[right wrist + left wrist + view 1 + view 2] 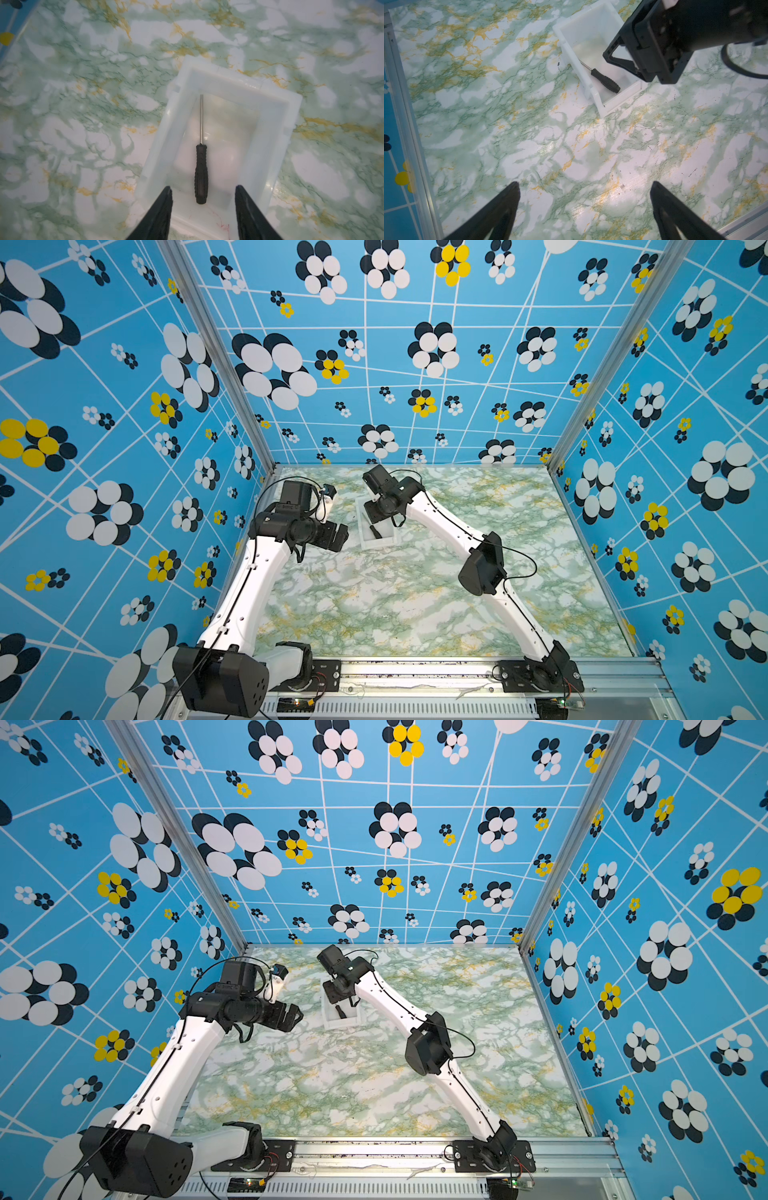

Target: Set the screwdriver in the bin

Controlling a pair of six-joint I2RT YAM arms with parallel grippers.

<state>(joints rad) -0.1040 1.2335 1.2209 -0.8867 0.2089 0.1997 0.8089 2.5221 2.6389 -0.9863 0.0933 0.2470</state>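
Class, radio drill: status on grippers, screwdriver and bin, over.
Left gripper open, empty. Right gripper open above bin. Screwdriver lies flat inside bin, ungripped. Nothing in the way.

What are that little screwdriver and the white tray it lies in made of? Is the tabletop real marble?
Screwdriver: matte black ribbed handle, probably plastic or rubber; thin grey shaft with a sheen, likely metal. Bin: smooth white plastic, its bottom translucent. Tabletop: glossy green-veined marble pattern, perhaps a printed film; cannot tell for sure.
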